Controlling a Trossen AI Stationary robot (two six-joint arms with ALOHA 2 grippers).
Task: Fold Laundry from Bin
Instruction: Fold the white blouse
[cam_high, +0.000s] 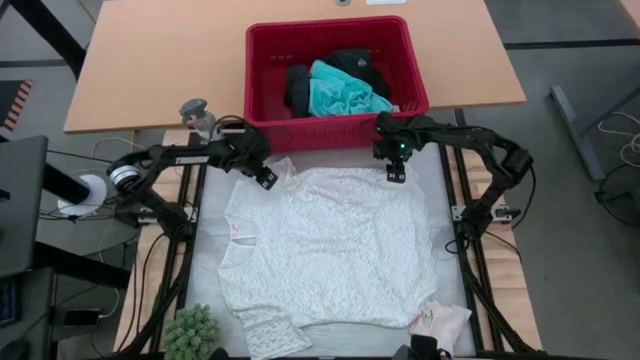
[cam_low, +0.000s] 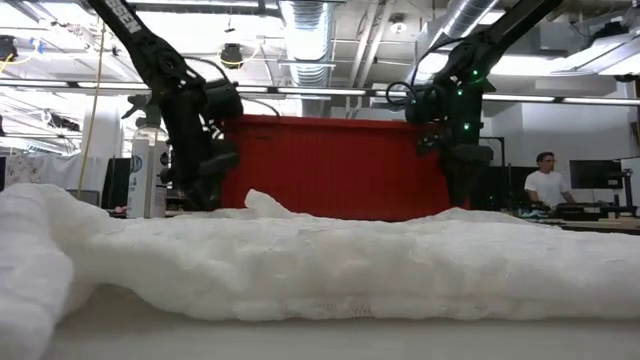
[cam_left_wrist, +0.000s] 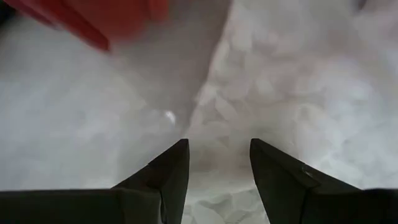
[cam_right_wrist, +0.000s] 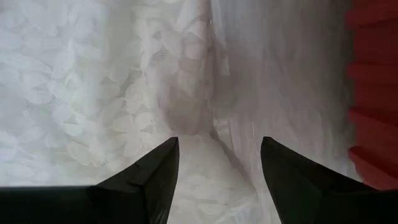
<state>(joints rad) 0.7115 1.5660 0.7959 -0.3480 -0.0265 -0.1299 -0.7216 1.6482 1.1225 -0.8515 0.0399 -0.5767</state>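
The white lacy top (cam_high: 325, 245) lies spread flat on the white table cover, one side toward the red bin (cam_high: 400, 125). A turquoise shirt (cam_high: 342, 95) and black clothing (cam_high: 300, 88) lie in the bin. My left gripper (cam_high: 266, 180) stands open over the top's far left corner (cam_left_wrist: 214, 106). The cloth's edge runs between its fingers. My right gripper (cam_high: 396, 172) stands open, pointing down, over the far right corner (cam_right_wrist: 186, 112). In the low view both grippers, left (cam_low: 205, 195) and right (cam_low: 462, 195), reach down behind the cloth's ridge in front of the bin. My left gripper has its fingers (cam_left_wrist: 168, 174) astride the top's far left edge, slanting down from the far left; I cannot tell whether they touch the cloth. My right gripper's fingers (cam_right_wrist: 158, 168) stand astride the far right edge from above; whether they touch it I cannot tell.
A spray bottle (cam_high: 197, 118) stands left of the bin. At the near edge lie a green plant (cam_high: 190, 330), a small folded lacy piece (cam_high: 270, 332) and a pale pink piece (cam_high: 442, 325). A person (cam_low: 545, 185) sits in the room behind.
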